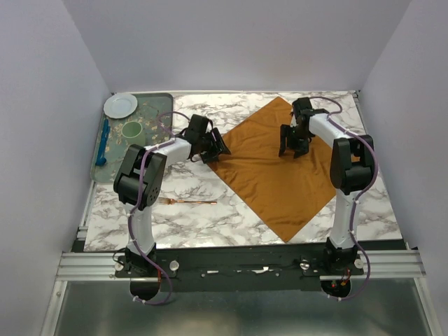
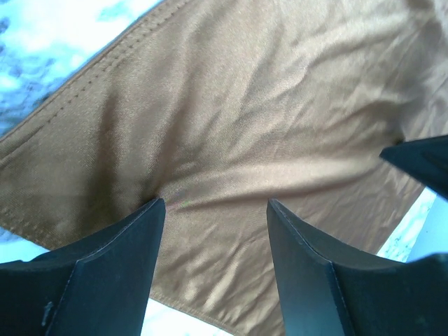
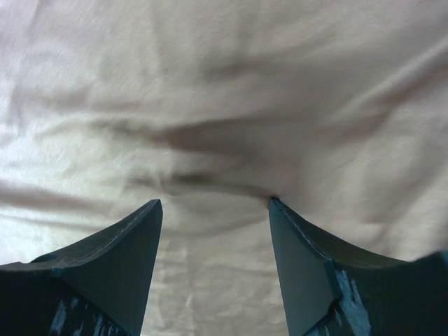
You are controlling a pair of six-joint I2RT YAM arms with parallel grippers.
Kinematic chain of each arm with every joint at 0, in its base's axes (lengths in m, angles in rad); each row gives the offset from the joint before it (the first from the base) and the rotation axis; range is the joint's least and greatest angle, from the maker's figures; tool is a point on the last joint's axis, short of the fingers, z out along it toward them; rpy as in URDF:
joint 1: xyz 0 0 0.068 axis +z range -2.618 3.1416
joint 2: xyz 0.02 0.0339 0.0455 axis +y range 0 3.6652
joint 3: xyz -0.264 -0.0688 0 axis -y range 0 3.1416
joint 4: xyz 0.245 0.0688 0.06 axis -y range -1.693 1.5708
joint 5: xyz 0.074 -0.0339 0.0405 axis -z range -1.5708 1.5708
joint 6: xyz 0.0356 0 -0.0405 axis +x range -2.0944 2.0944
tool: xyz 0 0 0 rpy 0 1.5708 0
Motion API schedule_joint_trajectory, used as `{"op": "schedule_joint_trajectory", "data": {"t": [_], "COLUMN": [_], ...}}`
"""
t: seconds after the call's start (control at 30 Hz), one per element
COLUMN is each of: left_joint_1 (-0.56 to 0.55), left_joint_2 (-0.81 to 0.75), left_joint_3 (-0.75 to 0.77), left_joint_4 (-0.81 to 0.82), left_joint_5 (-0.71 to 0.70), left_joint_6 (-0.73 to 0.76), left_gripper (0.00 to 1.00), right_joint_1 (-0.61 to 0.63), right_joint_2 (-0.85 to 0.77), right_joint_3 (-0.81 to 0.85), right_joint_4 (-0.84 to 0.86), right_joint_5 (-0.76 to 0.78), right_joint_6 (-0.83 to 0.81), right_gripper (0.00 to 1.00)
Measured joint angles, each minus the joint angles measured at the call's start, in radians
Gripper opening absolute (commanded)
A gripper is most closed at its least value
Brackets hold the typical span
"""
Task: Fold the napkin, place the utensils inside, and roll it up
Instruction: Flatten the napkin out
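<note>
The rust-orange napkin (image 1: 276, 171) lies flat as a diamond on the marble table, right of centre. My left gripper (image 1: 214, 148) is open at the napkin's left corner, its fingertips resting on the cloth (image 2: 231, 140). My right gripper (image 1: 292, 147) is open over the napkin's upper part, its fingertips pressing slight wrinkles into the cloth (image 3: 231, 126). The copper fork (image 1: 187, 201) lies on the table left of the napkin, near my left arm, with its tines pointing left.
A grey-green tray (image 1: 155, 112) at the back left holds a white plate (image 1: 120, 105), a green cup (image 1: 133, 130) and a blue utensil (image 1: 103, 143). White walls enclose the table on three sides.
</note>
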Motion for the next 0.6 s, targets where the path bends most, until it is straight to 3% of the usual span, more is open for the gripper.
{"op": "schedule_joint_trajectory", "data": {"t": [0.37,0.6], "left_joint_1": [0.002,0.001], "left_joint_2": [-0.067,-0.071], "left_joint_3": [-0.103,-0.107], "left_joint_4": [0.039,0.04], "left_joint_5": [0.0,-0.001], "left_joint_6": [-0.037,-0.041], "left_gripper": [0.7,0.7], "right_joint_1": [0.006,0.015], "right_joint_2": [0.129,0.137], "right_joint_3": [0.214,0.234], "right_joint_4": [-0.101,-0.124], "right_joint_5": [-0.006,-0.01], "right_joint_6": [-0.058,-0.079], "right_gripper": [0.71,0.74]}}
